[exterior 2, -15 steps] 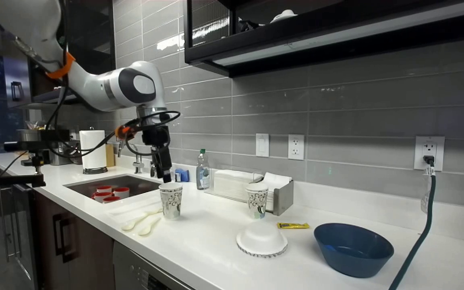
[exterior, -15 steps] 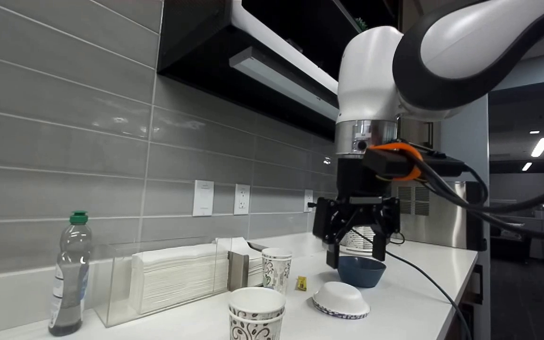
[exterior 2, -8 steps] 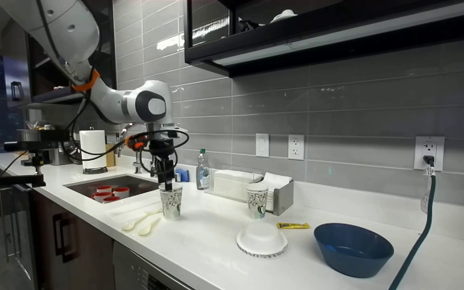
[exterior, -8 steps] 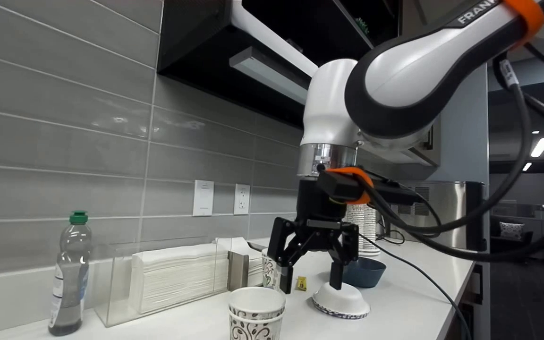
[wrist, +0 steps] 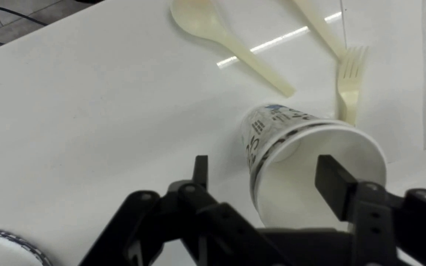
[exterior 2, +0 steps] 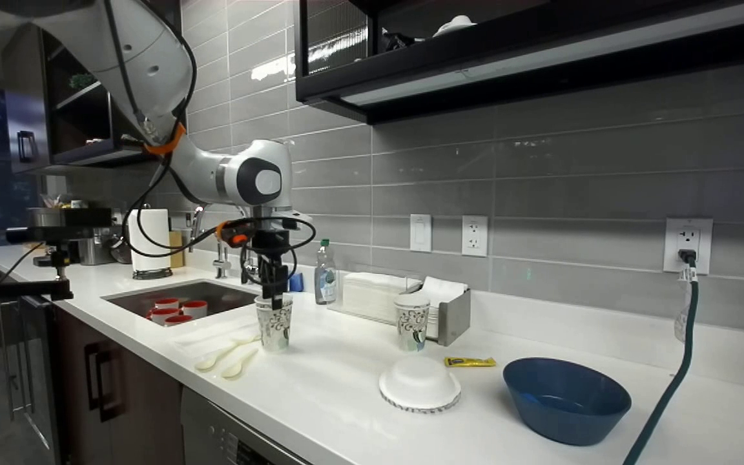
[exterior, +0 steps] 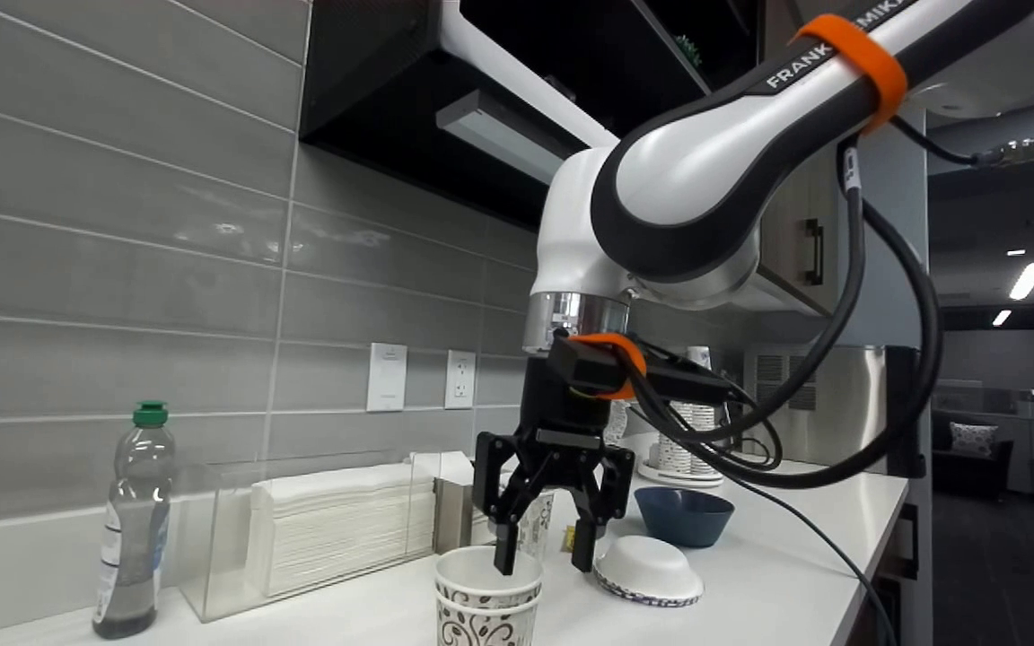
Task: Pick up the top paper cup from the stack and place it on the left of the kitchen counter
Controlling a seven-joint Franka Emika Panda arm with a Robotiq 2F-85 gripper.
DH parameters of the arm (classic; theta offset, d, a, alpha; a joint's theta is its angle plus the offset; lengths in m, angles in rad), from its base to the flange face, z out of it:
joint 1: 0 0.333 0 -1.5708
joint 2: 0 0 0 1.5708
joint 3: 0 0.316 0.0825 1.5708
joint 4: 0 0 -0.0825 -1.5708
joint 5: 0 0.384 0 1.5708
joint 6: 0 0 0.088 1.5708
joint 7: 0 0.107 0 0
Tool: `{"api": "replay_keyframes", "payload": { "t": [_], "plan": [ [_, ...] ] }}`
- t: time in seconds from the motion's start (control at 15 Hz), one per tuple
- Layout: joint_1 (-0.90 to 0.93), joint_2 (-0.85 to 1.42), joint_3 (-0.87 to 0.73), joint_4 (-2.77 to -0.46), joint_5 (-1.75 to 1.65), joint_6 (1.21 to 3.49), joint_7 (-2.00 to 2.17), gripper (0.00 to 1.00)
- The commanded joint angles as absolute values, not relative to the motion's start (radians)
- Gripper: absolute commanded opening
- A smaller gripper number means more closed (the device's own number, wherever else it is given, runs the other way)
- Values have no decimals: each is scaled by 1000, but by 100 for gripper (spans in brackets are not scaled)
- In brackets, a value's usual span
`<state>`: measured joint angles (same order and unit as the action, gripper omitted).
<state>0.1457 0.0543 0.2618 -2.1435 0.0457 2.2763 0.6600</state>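
The stack (exterior: 486, 628) of white paper cups with a dark swirl pattern stands upright on the white kitchen counter (exterior: 346, 619). It also shows in an exterior view (exterior 2: 274, 332), near the sink. The top paper cup (exterior: 481, 596) is nested in the stack, its rim just above the rim below. Its open mouth shows in the wrist view (wrist: 290, 199). My gripper (exterior: 545, 565) is open at the cup's rim. In the wrist view (wrist: 263, 164) one finger overlaps the cup's mouth and the other is outside the wall. Contact cannot be told.
Another patterned cup (exterior 2: 413, 326) stands by the napkin holder (exterior 2: 453, 316). White paper bowls (exterior 2: 420, 384), a yellow packet (exterior 2: 470, 361) and a blue bowl (exterior 2: 566, 403) lie along the counter. Pale plastic cutlery (exterior 2: 220, 355), a sink (exterior 2: 120, 300) and a bottle (exterior 2: 325, 278) are nearby.
My gripper has come down and across to the stack, one finger now overlapping the top cup's mouth. The fingers look slightly closer together. The cups have not moved.
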Motion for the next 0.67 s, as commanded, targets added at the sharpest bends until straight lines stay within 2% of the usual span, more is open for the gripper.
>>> {"api": "replay_keyframes", "payload": {
  "t": [0.0,0.4,0.6],
  "plan": [
    [177,82,234,-2100,58,2275,650,45],
    [186,88,224,-2088,56,2271,654,3],
    [186,91,220,-2090,52,2271,658,2]
  ]
}}
